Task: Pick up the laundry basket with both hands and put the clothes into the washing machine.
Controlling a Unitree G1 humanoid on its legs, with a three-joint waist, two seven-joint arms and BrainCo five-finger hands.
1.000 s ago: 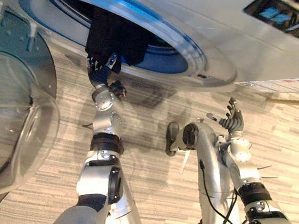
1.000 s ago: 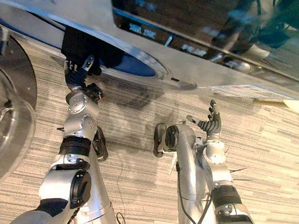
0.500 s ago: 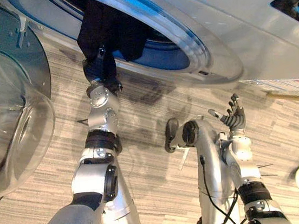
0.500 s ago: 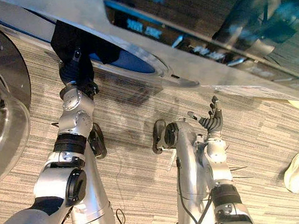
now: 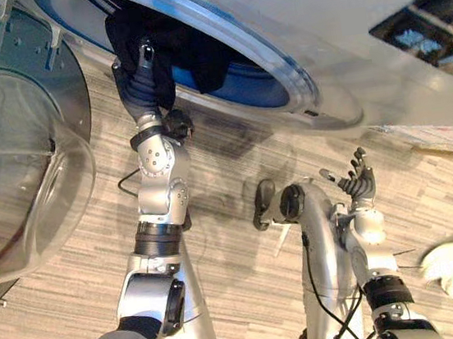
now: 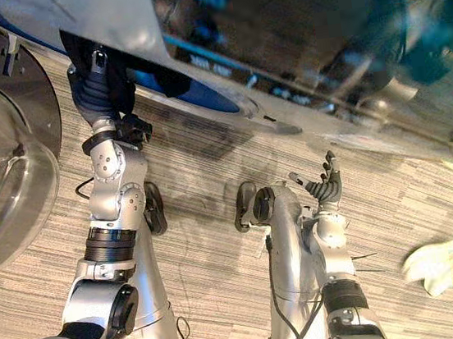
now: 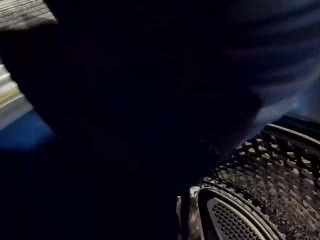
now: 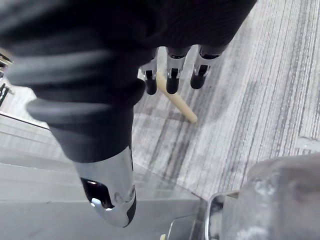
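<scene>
our left hand sits among the dark clothes at the washing machine mouth, its grip we cannot tell; our right hand hovers spread, empty

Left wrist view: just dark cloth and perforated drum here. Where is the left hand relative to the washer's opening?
Observer: The left hand is up at the washing machine's round opening, in among the dark clothes that hang over its lower rim.
Operator: Door in the way?
Observer: No. The glass door stands open on the robot's left, apart from the arm.
Operator: Right hand?
Observer: The right hand is open and holds nothing, low over the floor in front of the machine.
</scene>
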